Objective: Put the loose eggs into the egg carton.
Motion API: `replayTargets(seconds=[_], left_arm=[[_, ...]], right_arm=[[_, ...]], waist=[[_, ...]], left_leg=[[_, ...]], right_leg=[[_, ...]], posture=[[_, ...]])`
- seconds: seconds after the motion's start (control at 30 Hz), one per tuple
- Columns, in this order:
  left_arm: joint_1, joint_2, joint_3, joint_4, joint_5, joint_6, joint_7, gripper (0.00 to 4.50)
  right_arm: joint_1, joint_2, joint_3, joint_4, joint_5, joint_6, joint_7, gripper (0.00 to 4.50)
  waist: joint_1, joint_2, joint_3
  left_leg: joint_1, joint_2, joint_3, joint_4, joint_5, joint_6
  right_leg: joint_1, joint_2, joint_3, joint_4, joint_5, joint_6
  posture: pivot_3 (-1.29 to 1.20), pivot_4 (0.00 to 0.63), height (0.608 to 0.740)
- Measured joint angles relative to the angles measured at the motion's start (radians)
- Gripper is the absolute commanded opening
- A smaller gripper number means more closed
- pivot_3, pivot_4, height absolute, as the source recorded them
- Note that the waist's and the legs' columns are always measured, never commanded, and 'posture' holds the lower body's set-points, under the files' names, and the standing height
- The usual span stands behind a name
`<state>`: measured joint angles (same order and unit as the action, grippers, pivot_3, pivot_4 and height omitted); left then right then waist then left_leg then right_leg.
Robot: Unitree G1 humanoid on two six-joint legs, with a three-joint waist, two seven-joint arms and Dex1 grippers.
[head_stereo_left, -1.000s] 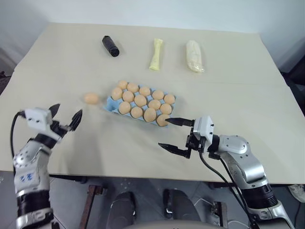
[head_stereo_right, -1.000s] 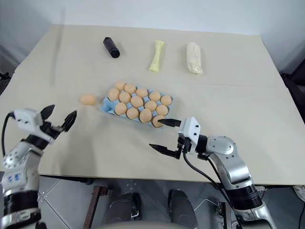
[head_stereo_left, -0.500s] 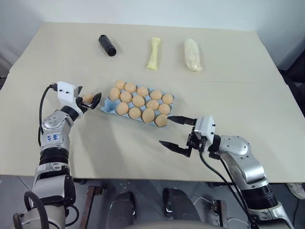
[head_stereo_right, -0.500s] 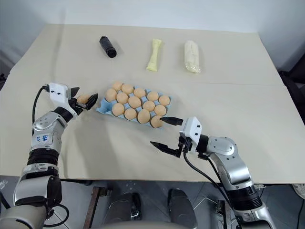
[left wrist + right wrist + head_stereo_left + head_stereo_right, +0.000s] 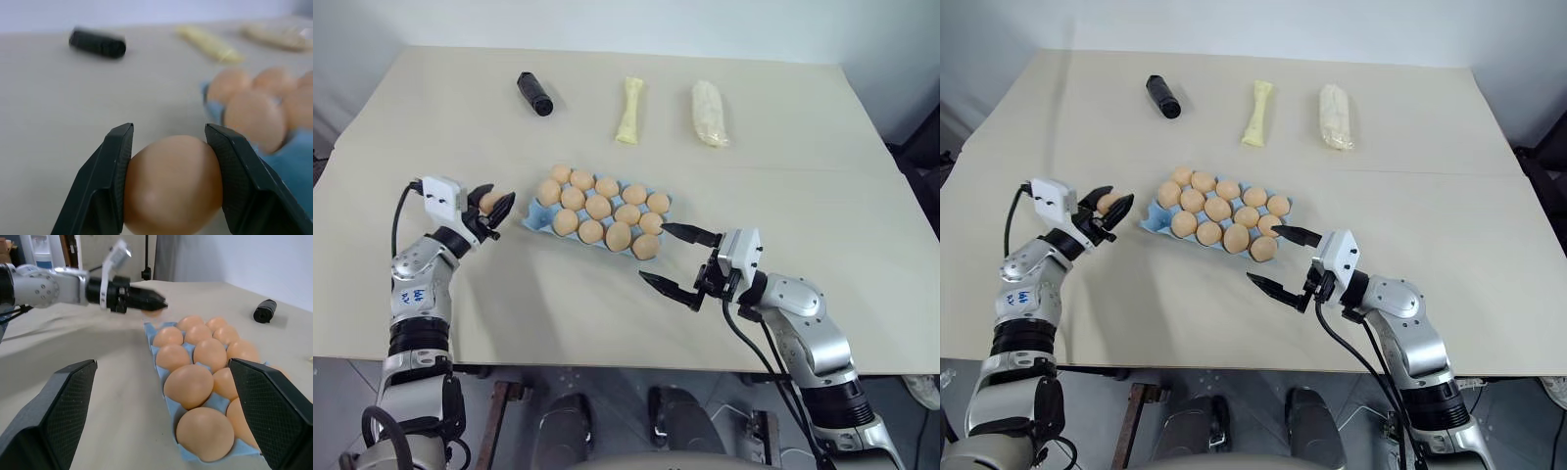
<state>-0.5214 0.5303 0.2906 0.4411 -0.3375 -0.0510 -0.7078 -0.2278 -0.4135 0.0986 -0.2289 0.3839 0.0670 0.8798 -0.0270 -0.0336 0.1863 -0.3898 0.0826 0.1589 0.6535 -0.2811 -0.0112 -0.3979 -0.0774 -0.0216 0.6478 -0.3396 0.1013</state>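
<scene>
The left hand (image 5: 493, 209) pinches a loose egg (image 5: 489, 203) just beside the blue egg carton (image 5: 540, 217), mid-counter (image 5: 803, 147). The right hand (image 5: 674, 257) gapes wide near the carton's other end. No legible writing.

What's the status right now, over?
Left gripper shut on loose egg, beside egg carton. Right gripper open, empty, near carton's other end. Nothing blocking.

Lab-like room: beige table (image 5: 822, 176), plain white walls, water dispenser (image 5: 43, 246).
</scene>
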Motion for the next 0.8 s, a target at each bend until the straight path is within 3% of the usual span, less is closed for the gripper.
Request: replayTargets(seconds=[0.17, 0.37, 0.4, 0.6, 0.8], left_arm=[[0.02, 0.017, -0.072, -0.173, -0.03, 0.034, -0.113, 2.14], [-0.024, -0.048, -0.162, -0.052, 0.037, 0.009, -0.114, 2.14], [-0.035, -0.045, -0.16, -0.034, 0.039, -0.001, -0.114, 2.79], [-0.039, -0.016, -0.129, 0.004, 0.046, -0.026, -0.112, 4.48], [0.009, 0.006, -0.088, -0.022, 0.044, -0.034, -0.112, 4.48]], right_arm=[[0.001, -0.013, -0.029, -0.002, 0.0, 0.0, 0.0, 4.5], [-0.001, -0.009, -0.027, -0.004, 0.0, 0.001, 0.0, 4.5], [-0.002, -0.009, -0.027, -0.004, 0.0, 0.003, -0.001, 4.5], [-0.004, -0.009, -0.027, -0.014, 0.0, 0.021, -0.012, 4.5], [-0.005, -0.008, -0.026, -0.022, 0.0, 0.024, -0.013, 4.5]], waist=[[0.001, 0.0, 0.0], [-0.004, 0.0, 0.0], [-0.005, 0.0, 0.0], [-0.002, 0.0, 0.0], [-0.002, 0.0, 0.0]], left_leg=[[0.001, -0.002, 0.001, 0.001, 0.0, 0.001], [0.001, -0.002, 0.001, 0.003, 0.0, 0.002], [0.001, -0.002, 0.001, 0.003, 0.0, 0.002], [0.001, -0.001, 0.0, 0.003, 0.0, 0.002], [0.001, 0.0, 0.0, 0.003, 0.0, 0.003]], right_leg=[[0.001, 0.0, 0.001, 0.0, 0.001, 0.001], [0.0, 0.001, 0.002, 0.003, 0.001, 0.001], [0.0, 0.001, 0.002, 0.004, 0.001, 0.001], [0.0, 0.0, 0.002, 0.004, 0.001, 0.001], [0.0, -0.001, 0.002, 0.004, 0.001, 0.001]], posture=[[0.0, 0.15, 0.74], [0.0, 0.15, 0.74], [0.0, 0.15, 0.74], [0.0, 0.15, 0.74], [0.0, 0.15, 0.74]])
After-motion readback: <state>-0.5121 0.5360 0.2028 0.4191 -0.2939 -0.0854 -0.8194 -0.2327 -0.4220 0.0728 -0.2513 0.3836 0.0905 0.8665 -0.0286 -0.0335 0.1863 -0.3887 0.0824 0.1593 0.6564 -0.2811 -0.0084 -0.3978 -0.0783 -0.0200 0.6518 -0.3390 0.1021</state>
